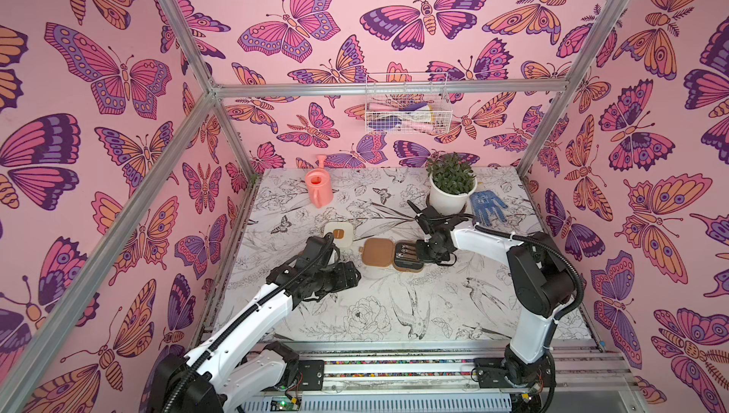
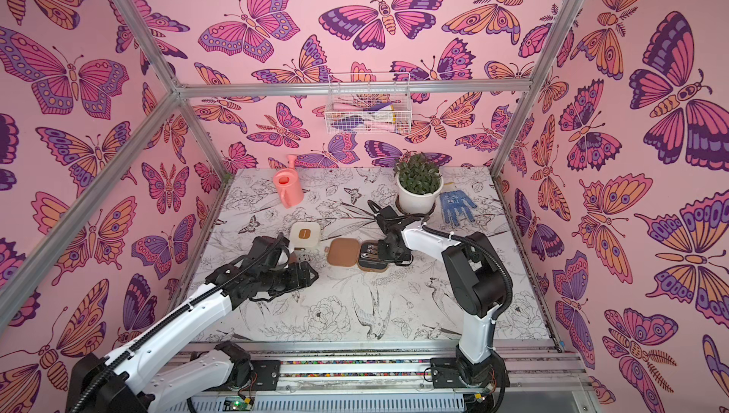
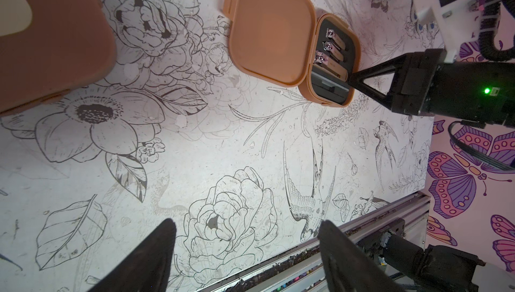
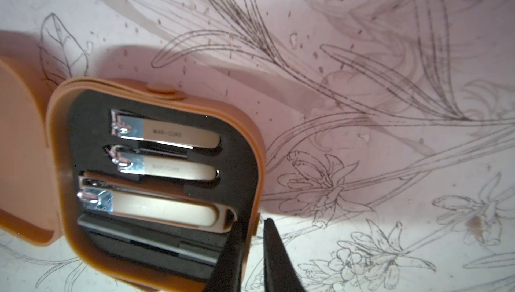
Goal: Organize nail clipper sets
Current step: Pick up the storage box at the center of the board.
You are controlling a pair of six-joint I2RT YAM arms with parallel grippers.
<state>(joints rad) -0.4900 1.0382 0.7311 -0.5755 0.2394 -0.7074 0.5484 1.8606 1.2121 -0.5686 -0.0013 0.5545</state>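
Nail clipper sets [image 2: 343,252]: three small hinged cases grouped near mid-frame in both top views. Open brown case [image 1: 378,254] flat on the table [image 1: 394,312], lid thrown back toward frame left, three metal clippers [image 4: 167,137] and a flat grey tool [image 4: 145,234] in its black lining. Cream case [image 1: 340,233] shut, just up and left of it. Second brown case [image 3: 55,39] at upper left of the left wrist view, largely hidden behind the left arm [image 1: 244,312] from above.

Probably light, stiff plastic shells, smooth and somewhat slippery; thin hinge and clasp tab the weak spots. Best taken across a side wall of the base, or pushed at the lid's free edge to fold shut; kept level to avoid spilling the clippers.

Right claw [image 4: 254,223] down at the open case's rim: one finger inside, one outside the wall, nearly together, seemingly pinching it, though blurred. Left claw [image 3: 247,221] spread wide, empty, over bare table.

Table flat and hard, printed with grey flowers and birds; sliding likely under a push. Watering can [image 1: 318,190], potted plant [image 1: 451,186] and glove [image 1: 487,204] along the back edge, well apart from the cases. Butterfly-papered walls [image 1: 315,16] on three sides; wire basket [image 1: 408,109] high at the back.
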